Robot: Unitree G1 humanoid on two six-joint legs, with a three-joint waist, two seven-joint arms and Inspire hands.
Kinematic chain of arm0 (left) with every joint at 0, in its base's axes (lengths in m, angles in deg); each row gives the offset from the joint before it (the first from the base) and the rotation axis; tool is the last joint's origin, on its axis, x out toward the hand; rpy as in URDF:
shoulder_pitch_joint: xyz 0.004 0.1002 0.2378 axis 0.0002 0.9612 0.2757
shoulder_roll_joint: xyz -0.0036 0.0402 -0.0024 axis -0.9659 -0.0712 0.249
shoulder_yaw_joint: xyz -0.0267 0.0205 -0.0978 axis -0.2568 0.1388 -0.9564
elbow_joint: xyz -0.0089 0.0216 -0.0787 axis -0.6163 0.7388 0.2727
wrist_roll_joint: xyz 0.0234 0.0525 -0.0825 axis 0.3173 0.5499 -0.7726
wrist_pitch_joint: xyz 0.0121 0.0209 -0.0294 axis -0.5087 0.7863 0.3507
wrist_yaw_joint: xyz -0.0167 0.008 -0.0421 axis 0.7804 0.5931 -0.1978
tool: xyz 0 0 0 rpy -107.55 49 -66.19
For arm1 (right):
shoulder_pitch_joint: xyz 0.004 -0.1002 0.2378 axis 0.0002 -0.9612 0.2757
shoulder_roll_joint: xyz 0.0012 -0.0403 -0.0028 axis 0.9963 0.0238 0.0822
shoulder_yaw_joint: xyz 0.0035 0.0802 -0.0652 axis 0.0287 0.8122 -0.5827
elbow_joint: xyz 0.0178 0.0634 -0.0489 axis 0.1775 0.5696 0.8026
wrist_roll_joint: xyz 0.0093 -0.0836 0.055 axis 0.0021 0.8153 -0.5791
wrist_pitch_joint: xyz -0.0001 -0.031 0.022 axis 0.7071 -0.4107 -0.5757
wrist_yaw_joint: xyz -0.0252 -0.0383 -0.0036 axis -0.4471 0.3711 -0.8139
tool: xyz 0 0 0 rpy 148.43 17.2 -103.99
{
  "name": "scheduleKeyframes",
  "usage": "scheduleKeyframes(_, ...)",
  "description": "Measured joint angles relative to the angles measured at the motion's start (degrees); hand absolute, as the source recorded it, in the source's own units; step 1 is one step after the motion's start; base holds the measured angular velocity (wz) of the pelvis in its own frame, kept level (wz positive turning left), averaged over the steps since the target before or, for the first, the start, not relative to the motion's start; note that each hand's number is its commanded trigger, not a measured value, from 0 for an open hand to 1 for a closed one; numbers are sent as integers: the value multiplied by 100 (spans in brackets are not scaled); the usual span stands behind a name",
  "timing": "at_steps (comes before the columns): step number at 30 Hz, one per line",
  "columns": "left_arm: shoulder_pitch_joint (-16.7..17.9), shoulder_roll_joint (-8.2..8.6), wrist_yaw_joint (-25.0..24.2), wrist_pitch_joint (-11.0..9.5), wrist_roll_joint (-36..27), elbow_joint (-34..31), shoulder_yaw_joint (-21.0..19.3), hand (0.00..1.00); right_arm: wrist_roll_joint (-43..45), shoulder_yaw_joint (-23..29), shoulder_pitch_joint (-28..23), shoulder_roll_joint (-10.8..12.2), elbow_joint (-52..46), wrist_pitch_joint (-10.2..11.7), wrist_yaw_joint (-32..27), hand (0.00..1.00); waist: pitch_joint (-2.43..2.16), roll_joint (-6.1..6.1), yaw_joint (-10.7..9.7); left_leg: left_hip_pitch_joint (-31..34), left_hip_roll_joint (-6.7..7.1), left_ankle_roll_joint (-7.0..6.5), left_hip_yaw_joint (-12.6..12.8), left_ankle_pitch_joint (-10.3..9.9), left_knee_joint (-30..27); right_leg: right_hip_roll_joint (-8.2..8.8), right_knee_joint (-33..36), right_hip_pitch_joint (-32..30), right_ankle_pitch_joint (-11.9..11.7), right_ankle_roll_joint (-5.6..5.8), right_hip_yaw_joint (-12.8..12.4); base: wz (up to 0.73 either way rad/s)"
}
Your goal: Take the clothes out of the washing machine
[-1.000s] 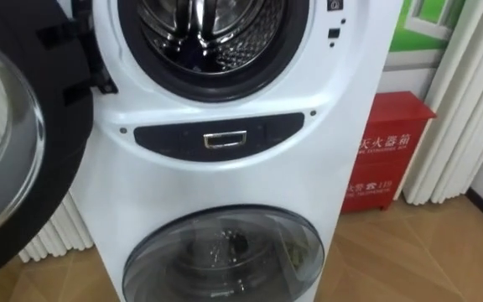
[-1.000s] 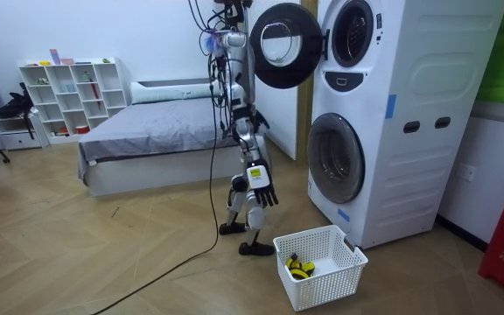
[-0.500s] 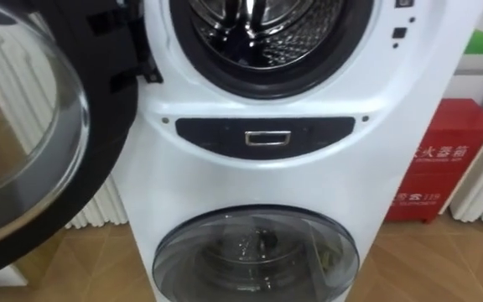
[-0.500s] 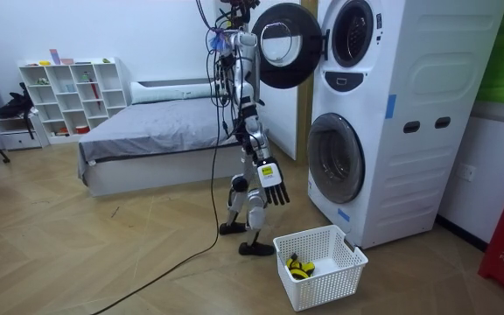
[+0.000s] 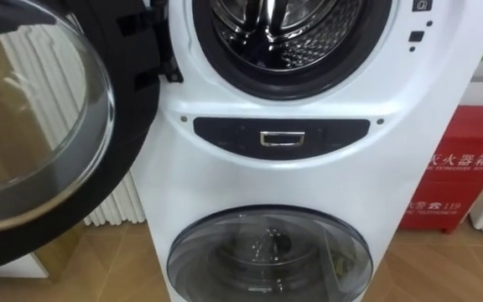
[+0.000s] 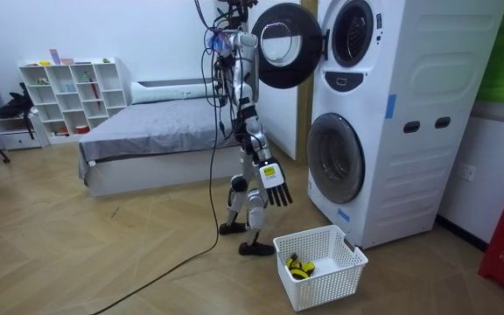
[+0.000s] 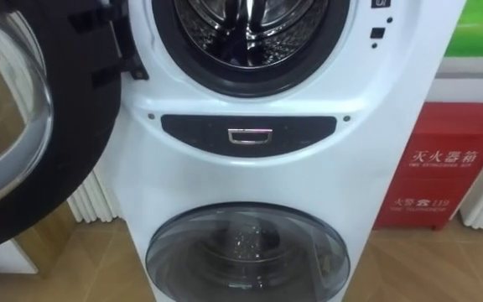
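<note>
The robot stands close before the stacked washing machine (image 6: 409, 114); its right hand (image 6: 275, 185) hangs by its thigh, fingers straight, holding nothing; the upper door (image 5: 32, 126) is swung wide to its left; the steel drum (image 5: 288, 21) gapes, though I cannot tell whether clothes lie inside; a white basket (image 6: 311, 290) sits by its feet, a yellow-and-black item (image 6: 297, 267) in the corner nearest the robot.

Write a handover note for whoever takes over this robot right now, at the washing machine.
Right hand: open, empty, hanging low by the robot's side. Robot stands facing the washing machine.
Upper door swung open to the robot's left; lower door shut.
Drum: no clothes seen in the part that shows.
Basket on the floor beside the robot holds a yellow-and-black item.
Done: door open. Left: reach in, take out clothes.
</note>
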State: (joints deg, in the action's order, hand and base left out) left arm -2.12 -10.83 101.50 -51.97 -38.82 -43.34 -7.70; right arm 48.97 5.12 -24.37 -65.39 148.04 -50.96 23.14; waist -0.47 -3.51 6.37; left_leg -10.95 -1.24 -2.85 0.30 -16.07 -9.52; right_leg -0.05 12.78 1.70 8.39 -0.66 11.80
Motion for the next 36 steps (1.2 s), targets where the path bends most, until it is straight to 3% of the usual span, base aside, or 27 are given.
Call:
scheduleKeyframes(3,-254,-299,44,-6,26,-7,-60,0,345,33,-49,-2,-63,27,107,0,9,24,-2,13,0,4,-1,2,-20,38,31,-15,26,1,-9,0)
scheduleKeyframes(5,-447,-526,-36,-26,166,-10,-49,0,526,157,16,-2,-79,88,176,0,41,78,-69,11,26,4,7,3,-21,90,202,-83,122,7,-7,3)
scheduleKeyframes(9,-617,-848,-103,-26,152,4,-63,0,557,164,12,-6,-220,105,236,0,68,135,-160,-16,26,4,49,2,-17,75,181,-61,125,6,-59,-2)
scheduleKeyframes(18,-770,-899,-412,3,152,179,-46,0,657,165,-14,-6,-247,78,370,0,69,147,-157,-62,52,4,102,2,-3,85,195,-42,120,29,-91,-1)
scheduleKeyframes(24,-1055,-1052,-573,19,153,559,-41,0,701,225,-2,-50,-241,78,518,0,70,150,-307,-44,73,4,116,2,10,67,178,-57,122,31,-93,1)
scheduleKeyframes(34,-1068,-1056,-978,197,165,785,541,0,809,210,-13,-68,-468,79,812,0,88,196,-326,-19,62,2,114,3,-3,84,188,-56,107,54,-81,2)
scheduleKeyframes(36,-1067,-1021,-1022,340,181,678,660,0,935,205,45,-52,-483,79,887,0,88,213,-394,3,67,-8,93,9,-14,104,169,-27,99,68,-68,34)
